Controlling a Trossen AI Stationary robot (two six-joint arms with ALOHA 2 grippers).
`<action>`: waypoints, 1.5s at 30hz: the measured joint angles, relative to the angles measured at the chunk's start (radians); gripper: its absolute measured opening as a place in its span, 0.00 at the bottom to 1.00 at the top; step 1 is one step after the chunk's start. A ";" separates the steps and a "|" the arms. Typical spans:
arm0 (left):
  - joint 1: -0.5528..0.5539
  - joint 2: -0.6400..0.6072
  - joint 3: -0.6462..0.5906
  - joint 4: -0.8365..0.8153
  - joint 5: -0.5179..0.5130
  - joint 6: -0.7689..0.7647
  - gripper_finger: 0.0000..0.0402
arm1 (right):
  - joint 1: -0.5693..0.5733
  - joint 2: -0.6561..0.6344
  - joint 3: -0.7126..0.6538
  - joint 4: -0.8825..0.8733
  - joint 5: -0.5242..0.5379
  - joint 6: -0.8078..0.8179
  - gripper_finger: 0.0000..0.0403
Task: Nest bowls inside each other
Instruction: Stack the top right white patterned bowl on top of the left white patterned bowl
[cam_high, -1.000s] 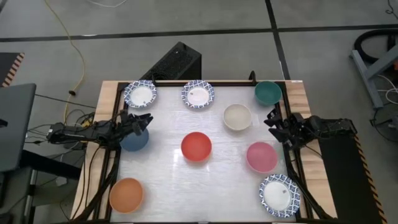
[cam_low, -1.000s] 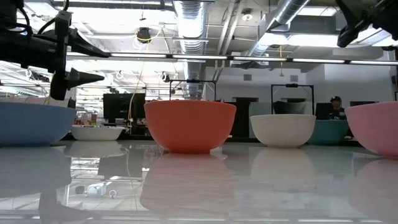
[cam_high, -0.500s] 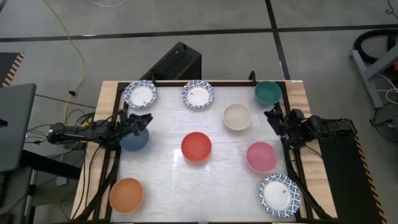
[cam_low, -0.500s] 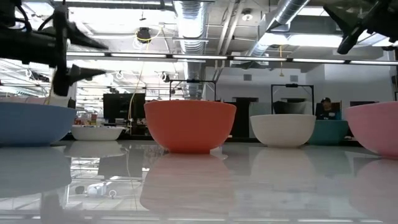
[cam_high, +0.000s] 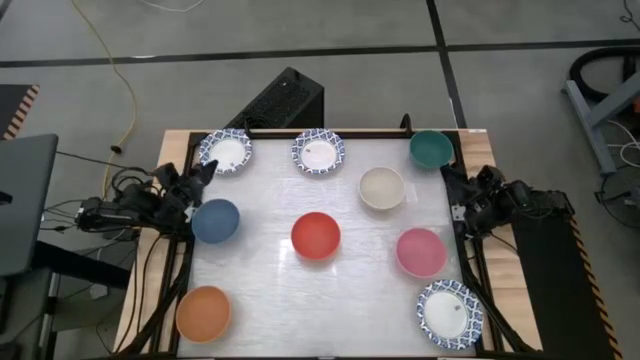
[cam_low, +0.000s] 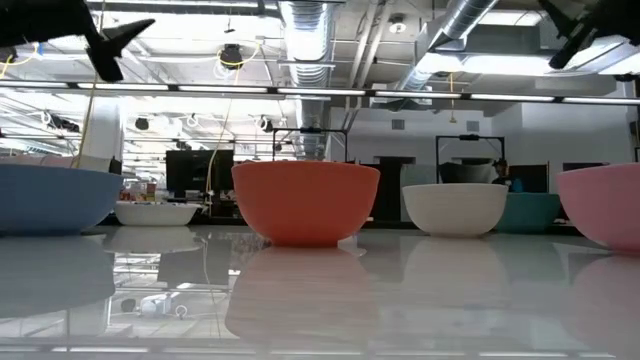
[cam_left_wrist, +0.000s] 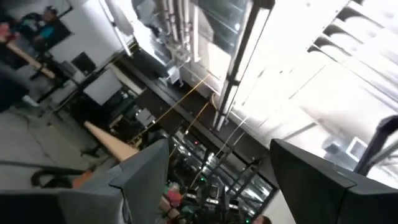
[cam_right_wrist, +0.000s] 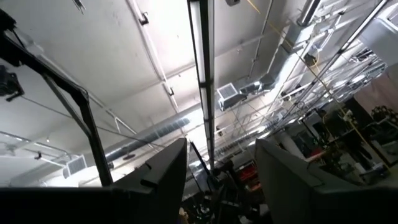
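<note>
Bowls (cam_high: 315, 236), nine, round, separate, three patterned

Overhead view down on table (cam_high: 320, 300); table-level view across it; both wrist views ceilingward.

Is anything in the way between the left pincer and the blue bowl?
Nothing visible is. The left pincer is open, up above the table's left edge, and the blue bowl sits well below it with only open air between.

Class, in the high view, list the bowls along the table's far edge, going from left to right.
Left patterned bowl → second patterned bowl → teal bowl.
</note>
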 joint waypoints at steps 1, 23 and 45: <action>0.000 0.000 0.006 -0.001 0.009 0.004 0.67 | -0.003 0.000 0.013 0.002 0.000 -0.012 0.52; 0.000 0.009 0.149 -0.030 -0.062 0.152 0.67 | -0.167 0.574 0.565 -0.218 0.000 -0.205 0.52; 0.001 0.588 1.000 -1.432 -0.284 0.122 0.67 | -0.372 0.969 0.869 -0.630 0.022 -0.072 0.52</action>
